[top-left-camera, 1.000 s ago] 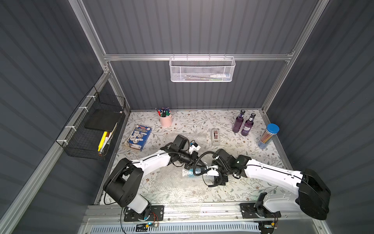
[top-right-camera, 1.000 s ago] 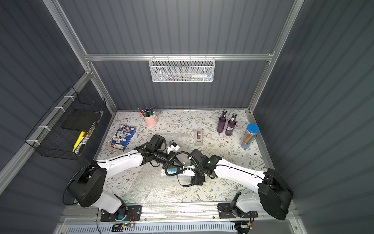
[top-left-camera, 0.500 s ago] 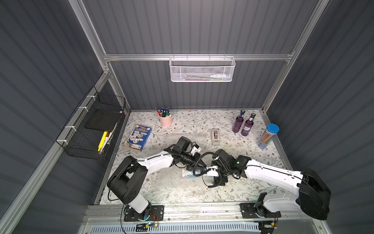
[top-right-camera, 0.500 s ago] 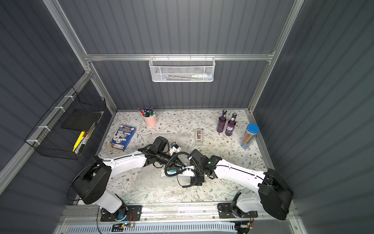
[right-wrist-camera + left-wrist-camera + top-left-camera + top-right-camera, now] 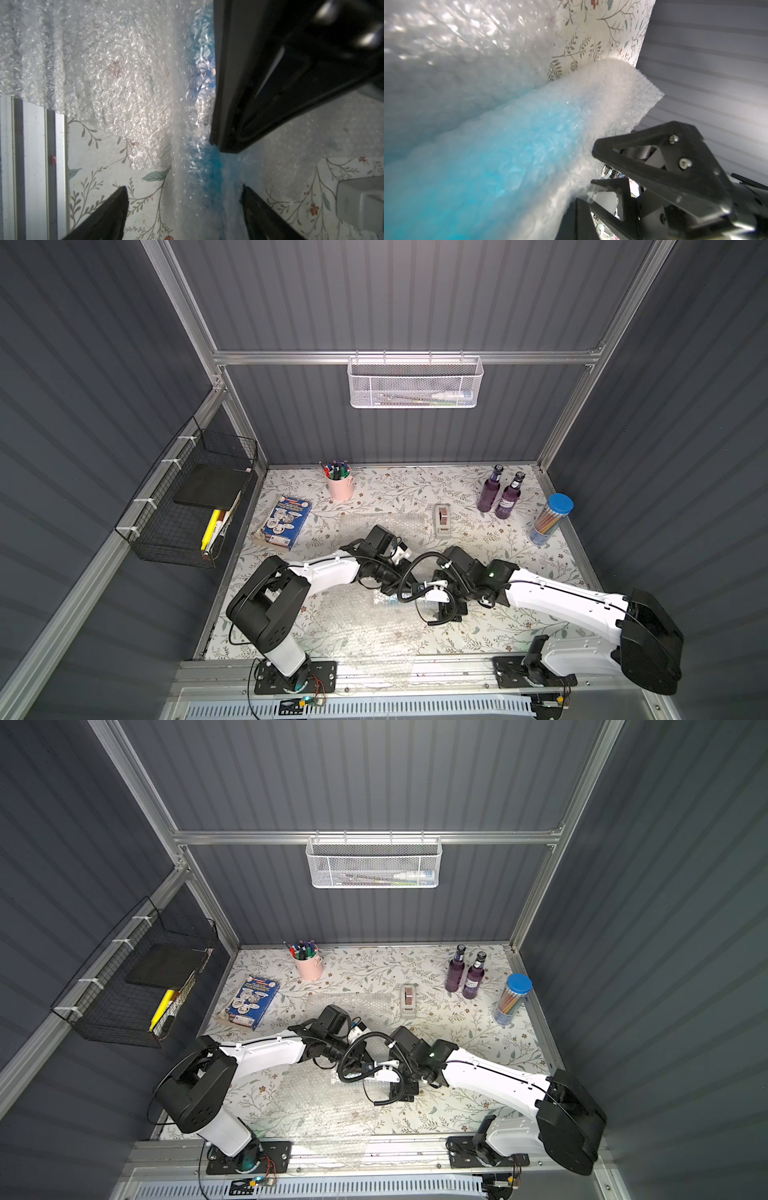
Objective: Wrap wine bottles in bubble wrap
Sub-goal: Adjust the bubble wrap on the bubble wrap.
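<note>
Three bottles are counted on the floral table (image 5: 415, 489): two purple bottles (image 5: 491, 491) far right, one blue bottle (image 5: 492, 170) near centre. One bubble-wrap sheet (image 5: 357, 622), two robot arms (image 5: 328, 572), two wire baskets (image 5: 415, 383), one tape dispenser (image 5: 442, 520), one marker cup (image 5: 340, 487), one pencil tube (image 5: 550, 520), one box (image 5: 286, 522).

We see left arm (image 5: 266, 1052) and right arm (image 5: 490, 1073) meeting mid-table over the bubble wrap sheet (image 5: 320, 1106). Same sheet (image 5: 357, 1002) runs on behind them; two purple bottles (image 5: 455, 971) stand back right, near tape dispenser (image 5: 408, 1000).
</note>
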Available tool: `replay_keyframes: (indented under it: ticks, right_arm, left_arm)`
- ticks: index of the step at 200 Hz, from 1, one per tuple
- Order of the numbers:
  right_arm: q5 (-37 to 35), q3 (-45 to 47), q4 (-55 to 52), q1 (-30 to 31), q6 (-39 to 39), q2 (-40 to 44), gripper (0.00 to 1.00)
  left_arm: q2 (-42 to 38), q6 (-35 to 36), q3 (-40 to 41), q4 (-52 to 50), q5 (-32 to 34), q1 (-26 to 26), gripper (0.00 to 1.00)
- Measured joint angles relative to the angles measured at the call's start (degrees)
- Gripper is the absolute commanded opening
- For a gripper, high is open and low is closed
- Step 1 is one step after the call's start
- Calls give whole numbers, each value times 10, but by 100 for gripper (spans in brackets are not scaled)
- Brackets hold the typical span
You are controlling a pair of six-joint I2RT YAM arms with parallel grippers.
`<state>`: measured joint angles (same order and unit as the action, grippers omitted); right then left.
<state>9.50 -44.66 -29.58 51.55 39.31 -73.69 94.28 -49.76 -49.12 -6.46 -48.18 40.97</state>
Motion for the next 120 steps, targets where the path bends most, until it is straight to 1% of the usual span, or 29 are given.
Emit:
replay_keyframes:
  ticks: [50,67,85,101,120]
  right_arm:
    - [10,0,0,0,-24,9,86]
    - [16,2,8,0,-43,25,86]
    - [28,12,30,-8,-70,61,85]
    - [43,19,57,-23,-101,88,80]
    - [56,19,84,-49,-143,93,72]
  left_arm:
    - [3,6,0,-16,10,7,0]
    - [3,10,0,-18,14,7,0]
    - [4,15,0,-20,17,10,0]
    - [4,17,0,-22,17,10,0]
    - [4,18,0,-23,18,11,0]
